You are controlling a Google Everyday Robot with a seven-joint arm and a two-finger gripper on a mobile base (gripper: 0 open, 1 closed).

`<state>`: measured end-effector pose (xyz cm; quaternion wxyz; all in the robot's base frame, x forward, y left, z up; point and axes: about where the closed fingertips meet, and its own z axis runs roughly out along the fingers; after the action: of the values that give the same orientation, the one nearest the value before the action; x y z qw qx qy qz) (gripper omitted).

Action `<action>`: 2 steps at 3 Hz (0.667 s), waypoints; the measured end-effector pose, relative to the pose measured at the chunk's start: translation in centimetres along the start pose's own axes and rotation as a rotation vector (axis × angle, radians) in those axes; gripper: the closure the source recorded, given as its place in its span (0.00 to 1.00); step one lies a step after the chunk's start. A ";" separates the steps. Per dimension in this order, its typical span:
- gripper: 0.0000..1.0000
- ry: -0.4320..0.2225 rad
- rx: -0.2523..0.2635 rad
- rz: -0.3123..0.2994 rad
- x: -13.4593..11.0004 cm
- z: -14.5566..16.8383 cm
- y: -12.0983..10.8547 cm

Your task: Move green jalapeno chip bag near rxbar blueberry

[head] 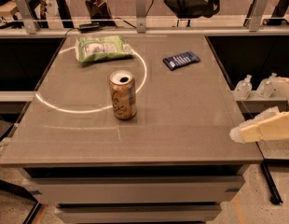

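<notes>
The green jalapeno chip bag (102, 48) lies flat at the far left of the table, white printed panel up. The rxbar blueberry (181, 60), a small dark-blue wrapper, lies at the far right of the table, well apart from the bag. My gripper (237, 133), cream-coloured, hangs off the table's right edge near the front corner, far from both and holding nothing that I can see.
A tan-gold drink can (122, 95) stands upright, opened, in the middle of the table (182, 125), between the bag and the front edge. Small clear bottles (244, 87) sit on a ledge to the right. A rail with posts (141, 6) runs behind the table.
</notes>
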<state>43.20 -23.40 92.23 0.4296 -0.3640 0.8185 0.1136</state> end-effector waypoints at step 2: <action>0.00 -0.002 0.017 0.009 -0.5 1.4 -0.1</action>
<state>44.31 -22.48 91.76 0.4330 -0.3566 0.8207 0.1091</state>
